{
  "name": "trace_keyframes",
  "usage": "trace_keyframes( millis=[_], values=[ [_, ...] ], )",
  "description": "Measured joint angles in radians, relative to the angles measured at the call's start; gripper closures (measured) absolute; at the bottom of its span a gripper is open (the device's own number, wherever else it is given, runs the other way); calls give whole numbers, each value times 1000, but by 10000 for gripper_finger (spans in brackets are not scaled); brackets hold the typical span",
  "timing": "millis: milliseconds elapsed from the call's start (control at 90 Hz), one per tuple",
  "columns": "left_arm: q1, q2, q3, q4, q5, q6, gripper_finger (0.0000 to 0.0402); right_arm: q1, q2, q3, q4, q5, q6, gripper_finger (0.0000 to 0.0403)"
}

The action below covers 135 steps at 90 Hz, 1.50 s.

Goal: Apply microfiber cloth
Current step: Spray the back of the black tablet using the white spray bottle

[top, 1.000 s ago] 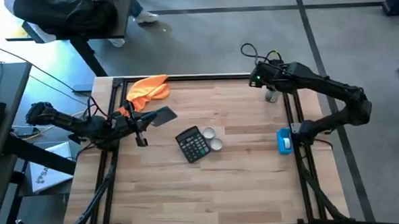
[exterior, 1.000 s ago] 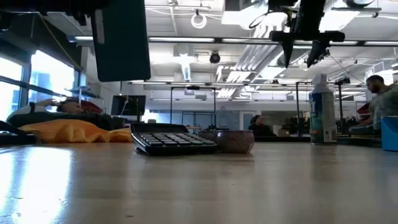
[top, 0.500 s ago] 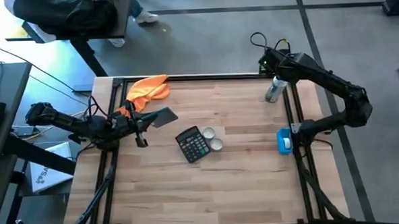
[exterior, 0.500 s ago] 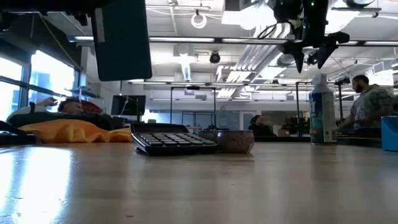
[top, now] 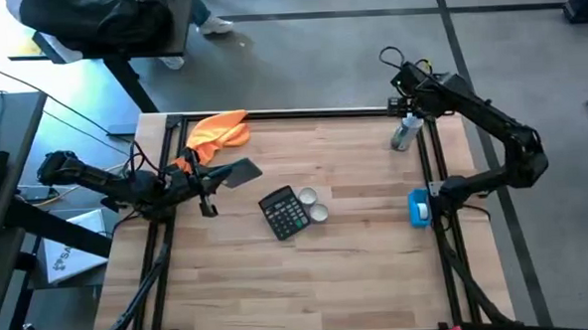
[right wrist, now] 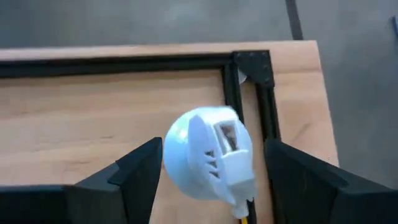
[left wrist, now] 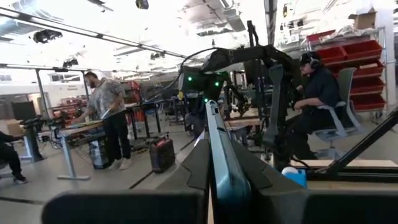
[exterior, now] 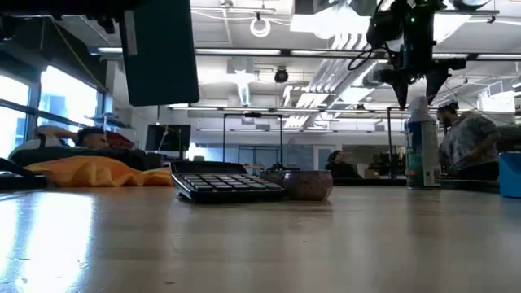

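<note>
1. Right gripper [right wrist: 205,180] hangs above the spray bottle [top: 405,132] at the table's far right corner, fingers spread wide to either side of the cap, not touching it.
2. Left gripper [top: 237,171] sits near the left edge, shut on a flat dark card [top: 239,171].
3. Orange microfiber cloth [top: 219,131] lies bunched at the far left corner, against the black frame rail [top: 292,113].
4. Calculator [top: 284,212] and two small cups [top: 313,205] sit mid-table; bare wood [top: 309,284] spreads along the near side.

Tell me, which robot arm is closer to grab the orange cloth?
Probably the left one. In the high view the left gripper sits just in front of the microfiber cloth at the table's far left corner. The right gripper hangs open over the spray bottle, at the far right corner.
</note>
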Motion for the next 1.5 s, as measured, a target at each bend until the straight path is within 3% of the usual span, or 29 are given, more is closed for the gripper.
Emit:
trace_keyframes(
  millis=[544, 811, 1100, 1333, 1500],
  values=[
    [0, 0, 0, -1, 0, 2, 390, 2, -2, -7, 58, -5, -5, 367],
    [0, 0, 0, 0, 0, 1, 390, 87, 0, 93, 15, -23, -57, 377],
    [0, 0, 0, 0, 19, -3, 390, 371, -1, 211, 40, -60, -162, 377],
    [-1, -3, 26, -9, 346, -74, 390, 694, 0, 217, 184, -146, -379, 377],
    [-1, -3, 42, -73, 476, -124, 390, 903, 1, 217, 212, -187, -566, 377]
  ],
)
